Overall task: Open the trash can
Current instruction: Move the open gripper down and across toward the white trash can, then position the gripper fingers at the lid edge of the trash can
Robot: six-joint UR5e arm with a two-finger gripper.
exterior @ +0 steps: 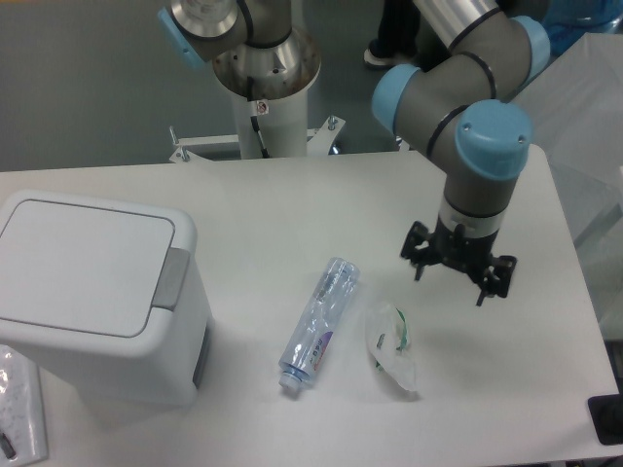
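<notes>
Lid shut on trash can (92, 292), contents hidden; tool (458, 266) spread open, holding nothing.

place: you're in a robotics lab
evidence: arm pedestal (265, 92) bolted behind white desk (292, 204), grey floor (88, 78), bystander's shoes (384, 53)

Even, bright overhead light gives soft shadows right of the trash can (92, 292); the frame looks slightly soft throughout, perhaps from low resolution.
</notes>
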